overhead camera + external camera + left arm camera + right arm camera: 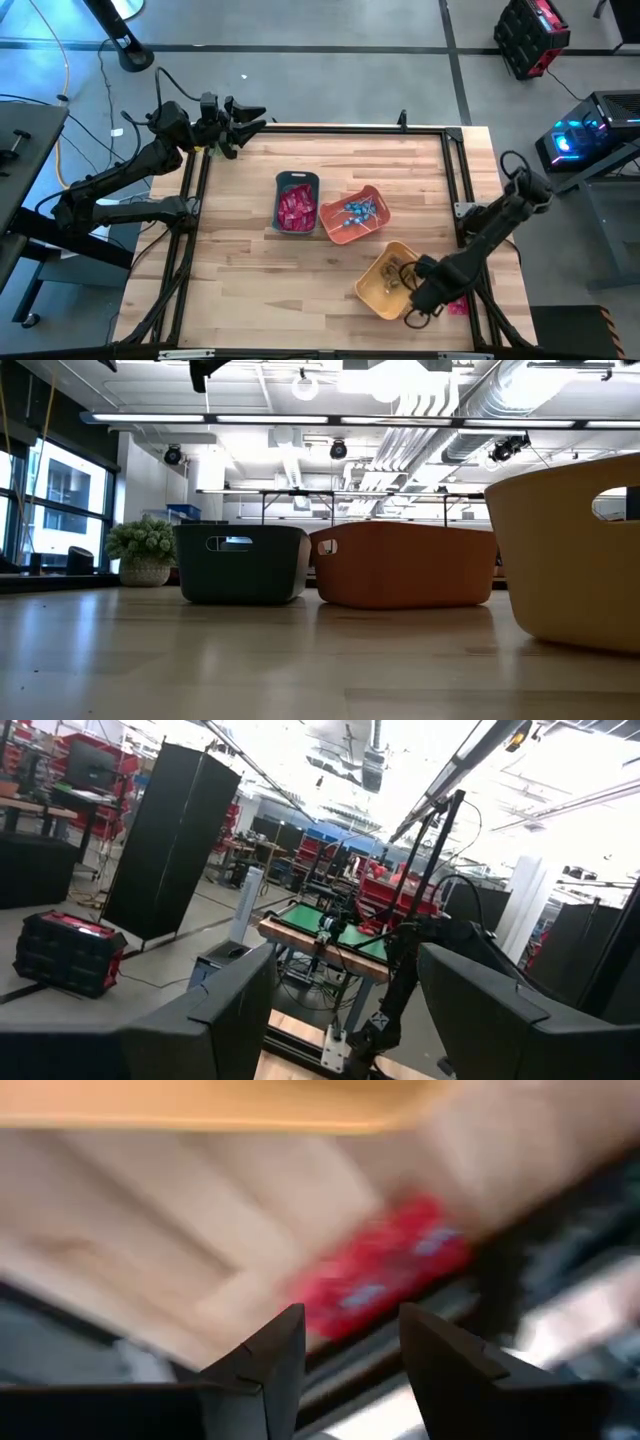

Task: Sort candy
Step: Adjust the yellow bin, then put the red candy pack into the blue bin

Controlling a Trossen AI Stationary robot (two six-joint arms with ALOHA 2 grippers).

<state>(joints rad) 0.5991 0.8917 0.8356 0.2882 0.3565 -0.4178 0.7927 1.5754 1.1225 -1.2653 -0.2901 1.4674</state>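
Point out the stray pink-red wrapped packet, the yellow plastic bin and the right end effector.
Pink-red wrapped packet (pixel 375 1275): right wrist view, middle of its wrapper.
Yellow plastic bin (pixel 367 288): high view, its near-left rim.
Right end effector (pixel 352 1342): right wrist view, gap between the fingertips.

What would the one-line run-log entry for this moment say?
right claw: open, above red packet near table edge beside yellow bin | left claw: open, waiting at far-left corner
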